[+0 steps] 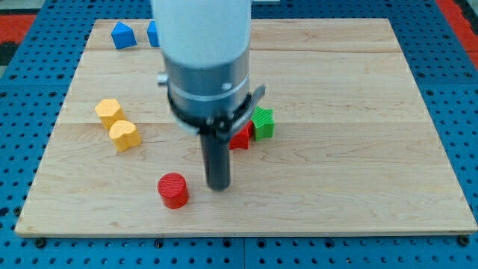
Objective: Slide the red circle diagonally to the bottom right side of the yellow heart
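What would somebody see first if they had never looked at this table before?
First the big white and grey arm coming down from the view's top, ending in a dark rod. My tip rests on the wooden board, just to the view's right of the red circle. Two yellow blocks sit side by side at the view's left, and a green block peeks out behind the rod.

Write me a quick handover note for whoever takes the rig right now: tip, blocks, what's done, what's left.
My tip is down on the board, just to the view's right of the red circle, with a small gap showing.
The yellow heart lies up and to the view's left of the circle, beside a yellow block.
Done: the circle already sits to the heart's lower right, some way off.
Left: judge if that is near enough; otherwise nudge it closer.
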